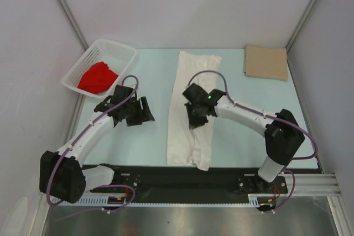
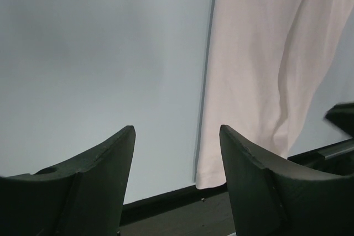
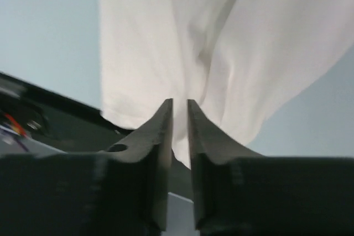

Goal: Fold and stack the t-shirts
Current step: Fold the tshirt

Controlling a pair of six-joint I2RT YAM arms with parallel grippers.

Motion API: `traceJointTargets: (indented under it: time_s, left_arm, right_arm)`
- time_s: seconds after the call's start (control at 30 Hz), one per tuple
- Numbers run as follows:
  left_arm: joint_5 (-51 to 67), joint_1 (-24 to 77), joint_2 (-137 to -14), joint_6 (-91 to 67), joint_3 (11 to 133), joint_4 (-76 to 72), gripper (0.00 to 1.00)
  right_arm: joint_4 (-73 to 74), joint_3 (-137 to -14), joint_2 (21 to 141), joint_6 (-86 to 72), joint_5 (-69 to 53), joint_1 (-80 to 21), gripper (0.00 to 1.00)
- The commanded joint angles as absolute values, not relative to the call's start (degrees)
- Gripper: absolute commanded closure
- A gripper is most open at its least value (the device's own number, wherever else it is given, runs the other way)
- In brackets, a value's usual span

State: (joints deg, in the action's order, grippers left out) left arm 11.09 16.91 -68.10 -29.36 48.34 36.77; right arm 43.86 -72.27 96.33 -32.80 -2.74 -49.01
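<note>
Beneath the right fingers (image 3: 156, 139), white t-shirt (image 3: 221, 42)

— Any words or numbers to read?
— None. The white shirt (image 1: 182, 136) and the basket (image 1: 119, 53) carry no legible print, label or brand in any view.

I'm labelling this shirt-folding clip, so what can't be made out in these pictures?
Top view: the right arm covers the white t-shirt's middle.
Right wrist view: whether the nearly closed right jaws pinch cloth; blurred.
Top view: the red t-shirt is bunched in the basket, shape unclear.
Left wrist view: edges crop the white t-shirt.
</note>
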Motion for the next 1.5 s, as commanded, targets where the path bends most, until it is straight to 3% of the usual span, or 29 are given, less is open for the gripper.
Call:
traceJointTargets:
  time_s: [0.0,0.03,0.1,0.13,0.27,0.43,0.53,0.8,1.0,1.3,1.47]
  left_arm:
    - [12.5,17.9,-68.2,-28.3,50.2,34.1,0.32]
    - [12.6,18.0,-68.3,-28.3,49.8,34.0,0.31]
    - [12.7,18.2,-68.4,-28.3,49.6,33.7,0.32]
    - [12.7,18.3,-68.5,-28.2,49.3,33.6,0.32]
    - [13.0,18.4,-69.0,-27.5,48.9,33.4,0.32]
    - [14.2,18.6,-69.6,-27.2,47.4,31.8,0.32]
    - [15.0,18.6,-69.9,-27.3,46.3,30.9,0.32]
    - [15.6,18.6,-71.5,-26.0,46.1,30.5,0.31]
    - [17.6,19.1,-73.2,-26.5,45.7,29.9,0.31]
    - [18.9,21.8,-73.9,-30.0,43.2,27.7,0.28]
    - [20.4,23.8,-75.6,-31.7,41.7,26.4,0.26]
  right_arm:
    - [49.9,-81.6,97.6,-34.1,4.7,-42.3,0.74]
    - [50.2,-85.0,98.6,-34.4,6.7,-39.4,0.58]
    - [49.1,-88.3,103.1,-34.4,8.0,-36.6,0.41]
    - [49.1,-90.7,105.2,-34.1,10.6,-34.9,0.19]
    - [51.3,-110.1,117.5,-30.6,14.3,-32.5,0.02]
    - [52.9,-128.9,135.3,-24.6,19.0,-31.9,0.05]
    - [53.0,-136.2,141.8,-24.8,19.2,-30.8,0.17]
    - [46.0,-136.4,149.3,-18.6,14.8,-28.6,0.13]
    - [45.4,-145.9,158.4,-10.8,14.5,-26.4,0.11]
    - [35.3,-151.0,158.7,-5.1,7.3,-26.5,0.06]
    - [39.7,-149.5,149.4,-10.0,8.6,-27.2,0.02]
